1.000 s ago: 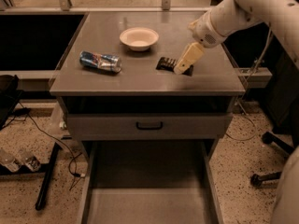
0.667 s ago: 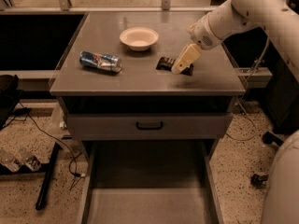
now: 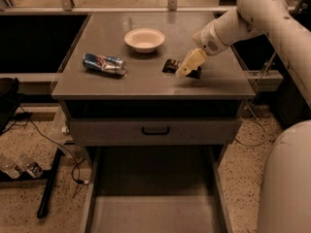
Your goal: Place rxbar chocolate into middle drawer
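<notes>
The rxbar chocolate (image 3: 171,65), a small dark bar, lies flat on the grey counter top (image 3: 146,72), right of centre. My gripper (image 3: 188,67) has come down over the bar's middle, its tan fingers (image 3: 190,62) covering that part of it. The middle drawer (image 3: 155,212) is pulled out wide open below the counter, with its plain grey floor showing at the bottom of the view.
A crushed blue-silver can (image 3: 104,63) lies on the counter's left side. A white bowl (image 3: 144,39) stands at the back centre. A closed drawer front with a black handle (image 3: 155,130) sits above the open drawer. My white arm (image 3: 262,13) reaches in from the right.
My gripper has moved slightly left and down over the bar's middle. The bar, can and bowl have not moved.
</notes>
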Motion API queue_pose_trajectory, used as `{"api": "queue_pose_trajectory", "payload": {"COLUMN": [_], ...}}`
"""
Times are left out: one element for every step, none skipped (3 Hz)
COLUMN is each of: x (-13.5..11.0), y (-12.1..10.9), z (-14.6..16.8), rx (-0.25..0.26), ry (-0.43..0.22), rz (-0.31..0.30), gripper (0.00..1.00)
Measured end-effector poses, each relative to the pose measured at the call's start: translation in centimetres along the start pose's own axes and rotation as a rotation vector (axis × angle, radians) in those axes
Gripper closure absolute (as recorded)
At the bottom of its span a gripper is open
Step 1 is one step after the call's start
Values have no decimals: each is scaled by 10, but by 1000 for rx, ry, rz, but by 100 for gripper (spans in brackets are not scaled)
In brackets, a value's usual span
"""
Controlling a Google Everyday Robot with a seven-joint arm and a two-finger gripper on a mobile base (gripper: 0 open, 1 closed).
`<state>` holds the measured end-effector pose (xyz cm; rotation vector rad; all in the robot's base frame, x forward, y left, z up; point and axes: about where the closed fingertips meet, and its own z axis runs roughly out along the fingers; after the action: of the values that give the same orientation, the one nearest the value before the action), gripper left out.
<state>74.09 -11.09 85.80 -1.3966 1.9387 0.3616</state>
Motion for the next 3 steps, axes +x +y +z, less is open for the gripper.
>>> {"api": "queue_pose_trajectory", "payload": {"x": [8, 18, 25], "y": [-1, -4, -6], "z": [10, 20, 25], "rx": [-22, -30, -32], "ry": [12, 39, 65], "rz": [27, 46, 57], "gripper": [0, 0, 0]}}
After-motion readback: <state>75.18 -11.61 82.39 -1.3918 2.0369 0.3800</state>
